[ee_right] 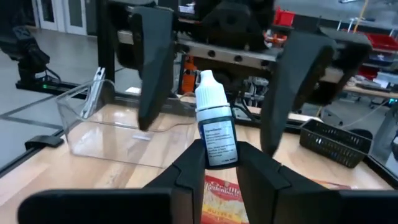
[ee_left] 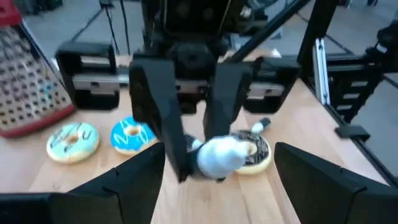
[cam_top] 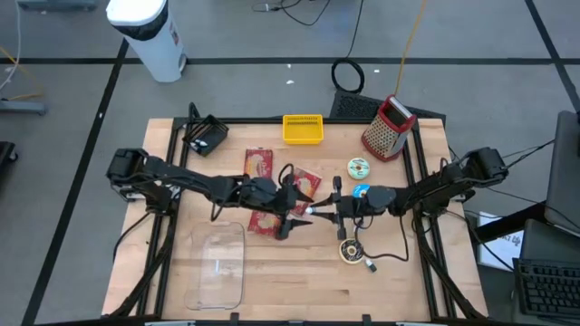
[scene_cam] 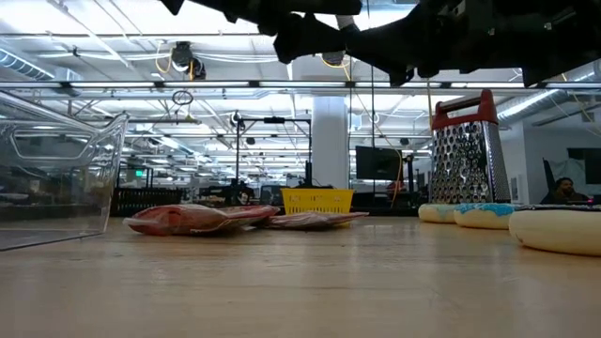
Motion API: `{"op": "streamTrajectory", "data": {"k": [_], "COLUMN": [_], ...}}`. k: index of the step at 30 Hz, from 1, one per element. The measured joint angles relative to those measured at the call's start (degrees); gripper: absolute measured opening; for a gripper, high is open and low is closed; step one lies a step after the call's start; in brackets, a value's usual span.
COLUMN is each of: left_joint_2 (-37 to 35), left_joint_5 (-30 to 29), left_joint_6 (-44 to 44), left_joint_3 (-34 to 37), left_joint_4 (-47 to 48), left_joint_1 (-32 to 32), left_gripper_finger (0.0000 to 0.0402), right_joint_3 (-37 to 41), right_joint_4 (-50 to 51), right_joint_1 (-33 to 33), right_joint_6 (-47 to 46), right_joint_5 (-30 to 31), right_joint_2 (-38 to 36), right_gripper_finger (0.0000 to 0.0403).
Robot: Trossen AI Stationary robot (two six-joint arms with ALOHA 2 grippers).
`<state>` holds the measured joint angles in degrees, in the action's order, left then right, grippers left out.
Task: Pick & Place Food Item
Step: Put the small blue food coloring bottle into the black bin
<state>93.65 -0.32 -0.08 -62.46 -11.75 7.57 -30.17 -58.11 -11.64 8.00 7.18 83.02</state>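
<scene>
Bottle [ee_right: 213, 127] between both grippers — seemingly above packets [cam_top: 260, 166].

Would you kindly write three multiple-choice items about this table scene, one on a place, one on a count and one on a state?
1. Where does the yellow basket sit?
A. far edge of the table, beside the grater
B. inside the clear container
C. under the left arm

2. How many doughnuts lie on the table?
A. one
B. three
C. five

3. What is the right gripper doing?
A. hanging open
B. holding a small dropper bottle
C. gripping the grater

Answers: 1 A, the high view shows it there; 2 B, three doughnuts lie between the grater and the near edge; 3 B, its fingers clamp the bottle before the open left gripper.
</scene>
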Motion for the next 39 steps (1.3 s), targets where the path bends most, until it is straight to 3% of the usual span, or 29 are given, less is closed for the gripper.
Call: {"op": "streamTrajectory", "data": {"k": [6,29,35,39], "left_joint_2": [-0.04,-0.04,-0.09,-1.40], "left_joint_5": [-1.35,-0.21,-3.15,-8.61], "left_joint_6": [0.43,1.18,1.58,2.97], "left_joint_3": [-0.12,-0.11,-0.11,-0.11], "left_joint_4": [-0.83,-1.96,-2.09,-1.64], "left_joint_1": [-0.04,-0.04,0.02,0.01], "left_gripper_finger": [0.0273,0.0082,0.0065,0.0067], "right_joint_3": [0.00,0.02,0.07,0.01], "right_joint_4": [-0.40,0.09,-0.34,-0.93], "right_joint_1": [-0.48,-0.45,-0.43,-0.43], "right_joint_6": [0.42,0.22,-2.12,-7.54], "right_joint_5": [0.00,0.33,1.14,6.09], "right_joint_2": [0.04,0.04,0.07,-0.04], "right_gripper_finger": [0.0065,0.0066,0.0088,0.0111]}}
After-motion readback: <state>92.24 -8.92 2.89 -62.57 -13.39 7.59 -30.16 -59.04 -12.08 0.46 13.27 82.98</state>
